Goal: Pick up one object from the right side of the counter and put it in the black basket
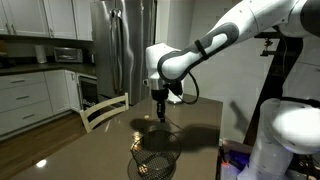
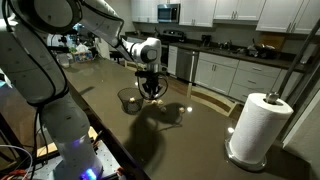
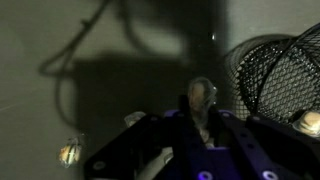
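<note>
The black basket (image 1: 155, 162) is a round wire-mesh bowl on the dark brown counter (image 1: 60, 140). It also shows in an exterior view (image 2: 131, 99) and at the right of the wrist view (image 3: 275, 70). My gripper (image 1: 160, 113) hangs well above the counter, beside the basket, and shows in an exterior view (image 2: 151, 92) too. In the wrist view the gripper (image 3: 203, 112) is shut on a small pale object (image 3: 203, 93). The picture is dark, so I cannot tell what the object is.
A small shiny object (image 3: 68, 152) lies on the counter apart from the gripper. A pale thing (image 3: 305, 122) shows at the basket. A paper towel roll (image 2: 258, 125) stands on the counter. A wooden chair (image 1: 103, 110) sits at the counter's far edge.
</note>
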Tool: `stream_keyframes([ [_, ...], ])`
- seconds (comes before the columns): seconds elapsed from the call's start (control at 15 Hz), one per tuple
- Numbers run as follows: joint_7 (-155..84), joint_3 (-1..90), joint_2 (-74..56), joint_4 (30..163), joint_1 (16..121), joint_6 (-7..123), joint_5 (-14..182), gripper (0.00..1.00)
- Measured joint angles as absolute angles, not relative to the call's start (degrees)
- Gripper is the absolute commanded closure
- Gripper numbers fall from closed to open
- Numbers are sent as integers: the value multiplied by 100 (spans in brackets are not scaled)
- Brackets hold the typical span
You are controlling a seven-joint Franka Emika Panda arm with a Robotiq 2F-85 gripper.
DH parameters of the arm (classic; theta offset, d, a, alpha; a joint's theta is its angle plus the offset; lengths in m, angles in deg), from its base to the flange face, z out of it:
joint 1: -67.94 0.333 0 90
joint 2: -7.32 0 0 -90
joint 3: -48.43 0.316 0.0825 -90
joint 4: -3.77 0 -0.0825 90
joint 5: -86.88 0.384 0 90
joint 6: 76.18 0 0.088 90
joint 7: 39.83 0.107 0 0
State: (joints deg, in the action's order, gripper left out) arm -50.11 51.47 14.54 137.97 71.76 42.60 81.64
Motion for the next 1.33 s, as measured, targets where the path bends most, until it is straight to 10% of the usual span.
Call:
stream_keyframes([
  [1.33,-6256,5501,2203,14442,8008,4258,8174,92],
])
